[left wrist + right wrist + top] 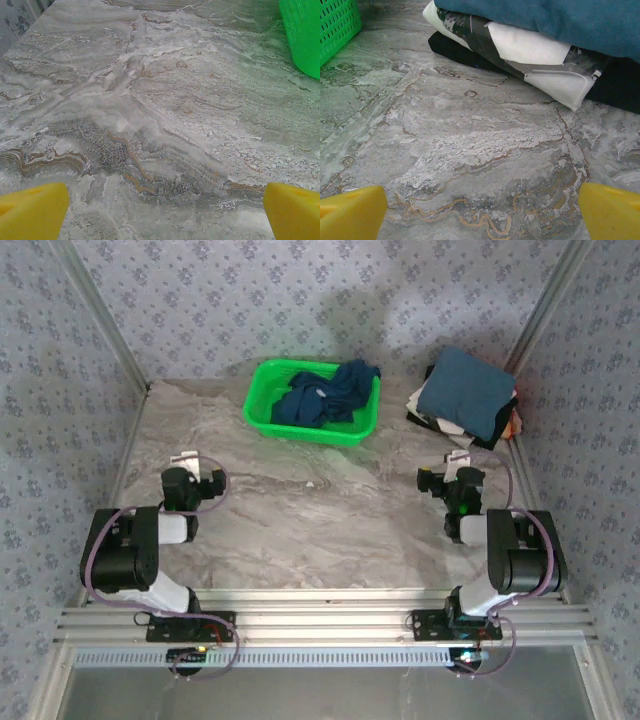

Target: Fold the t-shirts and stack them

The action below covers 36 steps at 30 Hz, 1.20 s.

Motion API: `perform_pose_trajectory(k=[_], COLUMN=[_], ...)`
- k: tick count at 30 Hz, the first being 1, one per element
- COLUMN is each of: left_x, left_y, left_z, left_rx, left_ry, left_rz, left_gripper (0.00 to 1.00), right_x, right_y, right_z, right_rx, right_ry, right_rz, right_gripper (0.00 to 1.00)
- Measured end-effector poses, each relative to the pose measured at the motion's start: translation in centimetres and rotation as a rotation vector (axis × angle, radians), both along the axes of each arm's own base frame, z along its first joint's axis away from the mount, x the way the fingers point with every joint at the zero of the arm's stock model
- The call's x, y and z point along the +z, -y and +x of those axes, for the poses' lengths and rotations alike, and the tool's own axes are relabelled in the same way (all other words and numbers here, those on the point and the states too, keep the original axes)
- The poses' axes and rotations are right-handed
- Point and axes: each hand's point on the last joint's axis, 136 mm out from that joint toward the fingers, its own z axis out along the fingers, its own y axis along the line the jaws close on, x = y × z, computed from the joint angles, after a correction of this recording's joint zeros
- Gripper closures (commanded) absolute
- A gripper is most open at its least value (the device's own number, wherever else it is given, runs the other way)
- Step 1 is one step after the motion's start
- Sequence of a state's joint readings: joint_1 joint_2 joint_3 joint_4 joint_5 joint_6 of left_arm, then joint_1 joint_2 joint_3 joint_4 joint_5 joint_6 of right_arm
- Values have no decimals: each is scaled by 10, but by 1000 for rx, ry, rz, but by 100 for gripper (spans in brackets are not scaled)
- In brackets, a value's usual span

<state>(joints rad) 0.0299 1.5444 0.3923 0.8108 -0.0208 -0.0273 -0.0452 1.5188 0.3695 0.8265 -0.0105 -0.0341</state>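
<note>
Left claw (162, 214): fingers wide apart, holding nothing, low over the bare surface (320, 520).
Right claw (482, 212): also spread and empty, pointed at the stack.
Navy shirt (325, 395): crumpled in the basket (262, 408) at the far middle, not yet folded.
Stack: far right corner, with the teal shirt (468, 390) on top, white (530, 47) and black (455, 50) below, and an orange-red edge (515, 425) showing.
Key relation: the navy shirt lies ahead and inward of both claws, between the arms and a touch nearer the left one.
Long axis: the heap has none of its own; it spreads along the basket's length, across the surface.
Next move, as judged: both arms reach forward and inward to lift the shirt out.
</note>
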Motion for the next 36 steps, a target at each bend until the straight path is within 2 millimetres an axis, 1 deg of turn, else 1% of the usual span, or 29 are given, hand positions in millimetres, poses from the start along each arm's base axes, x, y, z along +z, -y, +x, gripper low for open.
perform_pose_trajectory(k=[22,24,25,26,27,28,29,30,32,33,34,35,36], left_x=[0,-1,3,17,42,70,105,146,210,236,253,266,271], left_y=[0,2,4,8,12,15,19,21,22,24,25,28,32], left_z=[0,0,2,7,16,26,36,45,56,60,64,70,76], left_rx=[-1,-6,-5,-8,-5,-1,3,9,21,23,22,17,10], left_ry=[-1,-49,-84,-108,-114,-91,-63,-22,38,51,56,48,32], left_rz=[0,5,9,10,8,1,-13,-33,-74,-99,-123,-152,-177], left_gripper=[0,0,1,0,0,0,0,0,0,0,0,0,0], right_x=[0,-3,-1,8,26,52,85,117,172,193,205,211,212], right_y=[0,-1,-2,-4,-7,-9,-14,-19,-35,-48,-61,-76,-91], right_z=[0,0,0,3,8,15,21,25,24,22,19,16,15], right_rx=[0,1,2,4,3,5,14,28,73,109,147,188,223], right_ry=[0,-42,-80,-112,-123,-107,-81,-49,13,27,23,-1,-35], right_rz=[0,0,0,9,23,40,67,96,159,196,227,259,286], right_gripper=[0,0,0,0,0,0,0,0,0,0,0,0,0])
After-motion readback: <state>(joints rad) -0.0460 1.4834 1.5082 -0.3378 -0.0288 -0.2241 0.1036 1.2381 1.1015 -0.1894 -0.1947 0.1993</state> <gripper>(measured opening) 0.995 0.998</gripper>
